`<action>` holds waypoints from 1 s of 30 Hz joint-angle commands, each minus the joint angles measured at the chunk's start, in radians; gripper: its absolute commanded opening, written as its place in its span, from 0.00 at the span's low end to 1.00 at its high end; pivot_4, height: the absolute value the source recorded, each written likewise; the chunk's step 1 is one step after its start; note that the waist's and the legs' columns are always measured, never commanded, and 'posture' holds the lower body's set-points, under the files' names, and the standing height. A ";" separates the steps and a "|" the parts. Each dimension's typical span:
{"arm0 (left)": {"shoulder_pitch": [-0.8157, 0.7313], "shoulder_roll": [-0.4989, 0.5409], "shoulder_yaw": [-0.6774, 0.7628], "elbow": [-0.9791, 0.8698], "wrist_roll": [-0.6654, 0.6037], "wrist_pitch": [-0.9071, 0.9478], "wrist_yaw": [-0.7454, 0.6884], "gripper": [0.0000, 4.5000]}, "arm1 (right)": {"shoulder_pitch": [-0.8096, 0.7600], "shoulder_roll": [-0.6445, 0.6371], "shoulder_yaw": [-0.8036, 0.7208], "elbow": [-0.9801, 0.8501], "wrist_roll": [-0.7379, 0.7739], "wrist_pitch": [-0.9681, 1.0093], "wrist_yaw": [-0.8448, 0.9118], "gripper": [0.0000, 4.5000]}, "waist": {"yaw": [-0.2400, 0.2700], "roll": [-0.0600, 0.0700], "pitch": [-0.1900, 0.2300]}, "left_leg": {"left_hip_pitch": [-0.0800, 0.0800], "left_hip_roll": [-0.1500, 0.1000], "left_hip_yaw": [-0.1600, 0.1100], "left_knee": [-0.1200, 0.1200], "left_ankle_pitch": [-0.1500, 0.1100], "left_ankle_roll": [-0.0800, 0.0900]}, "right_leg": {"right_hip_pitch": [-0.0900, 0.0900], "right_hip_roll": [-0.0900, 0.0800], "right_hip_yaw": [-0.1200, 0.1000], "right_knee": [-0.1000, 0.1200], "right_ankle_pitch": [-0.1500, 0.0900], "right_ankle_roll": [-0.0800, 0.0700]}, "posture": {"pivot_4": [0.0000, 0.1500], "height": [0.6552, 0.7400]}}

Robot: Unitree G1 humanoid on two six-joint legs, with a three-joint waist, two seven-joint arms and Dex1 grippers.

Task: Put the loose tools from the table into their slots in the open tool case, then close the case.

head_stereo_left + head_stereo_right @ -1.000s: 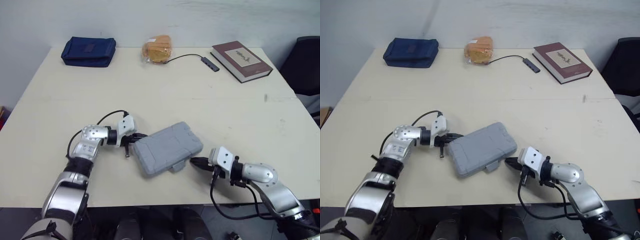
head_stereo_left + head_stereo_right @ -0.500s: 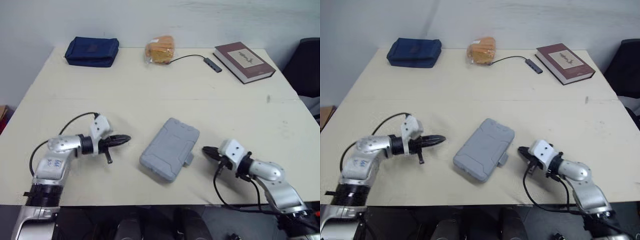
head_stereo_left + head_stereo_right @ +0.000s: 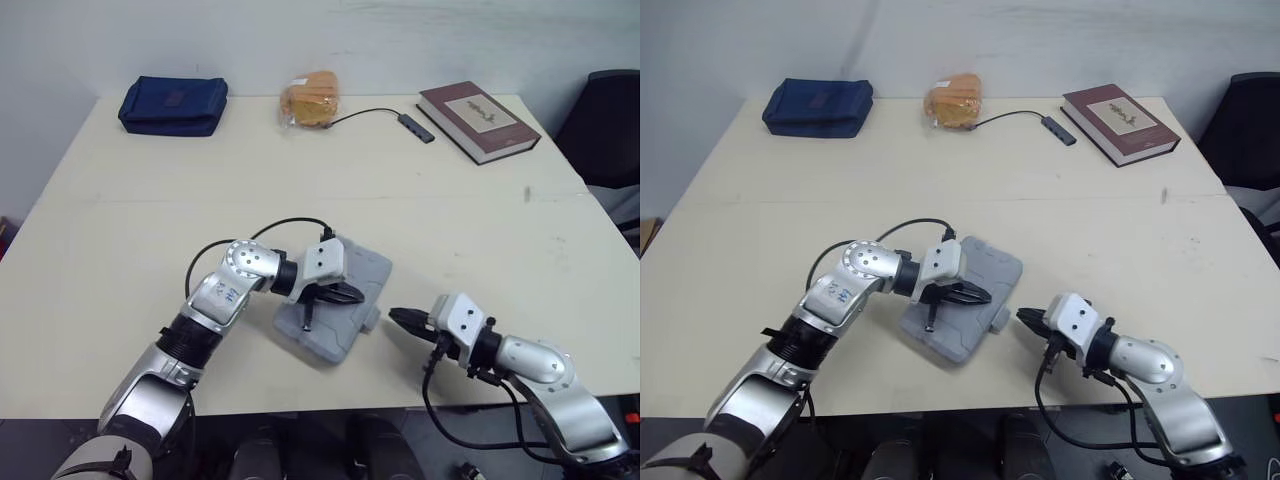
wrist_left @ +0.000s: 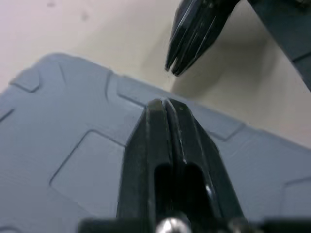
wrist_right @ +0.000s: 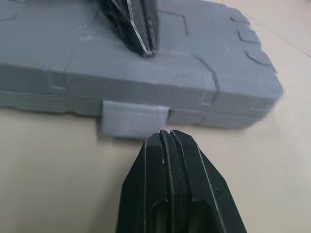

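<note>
The grey tool case (image 3: 366, 270) lies closed on the table near the front middle, its latch tab (image 5: 133, 119) facing my right arm. My left gripper (image 3: 356, 295) is shut and rests low over the case lid (image 4: 73, 145), fingertips pointing right. My right gripper (image 3: 394, 317) is shut with nothing in it and sits on the table just right of the case, pointing at the latch tab a short gap away. In the left wrist view the right gripper (image 4: 175, 68) shows beyond the case edge. In the right wrist view the left gripper (image 5: 146, 51) shows on the lid.
At the back of the table are a blue pouch (image 3: 173, 103), a bagged bread roll (image 3: 310, 100), a cable with a small hub (image 3: 415, 127) and a dark red book (image 3: 478, 120). A black chair (image 3: 610, 130) stands off the table's right side.
My left gripper has swung from the table left of the case to over the case lid. The right gripper has edged closer to the latch tab. The case stays closed.
</note>
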 commanded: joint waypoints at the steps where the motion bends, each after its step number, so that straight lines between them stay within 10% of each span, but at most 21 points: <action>1: 0.029 0.033 -0.123 0.082 0.130 0.006 -0.015 0.00 | -0.035 0.022 0.058 -0.037 -0.037 0.020 -0.009 0.00 | 0.004 -0.002 -0.002 | 0.000 0.001 -0.001 0.000 0.000 0.000 | 0.000 0.001 0.000 0.000 0.000 0.000 | 1.00 1.00; 24: 0.027 0.016 -0.075 0.193 0.139 -0.016 0.058 0.00 | -0.269 0.122 0.196 0.176 -0.160 0.026 0.037 0.00 | -0.024 -0.005 -0.022 | 0.019 0.008 -0.003 -0.004 -0.005 0.003 | 0.018 -0.005 -0.004 -0.001 -0.003 -0.006 | 1.00 1.00; 30: 0.059 0.010 0.131 0.160 -0.006 -0.258 0.048 0.00 | -0.182 0.035 0.071 0.092 -0.110 0.000 0.063 0.00 | -0.020 0.000 -0.019 | 0.018 0.008 -0.003 -0.007 -0.005 0.003 | 0.015 -0.005 -0.004 -0.001 -0.003 -0.006 | 1.00 1.00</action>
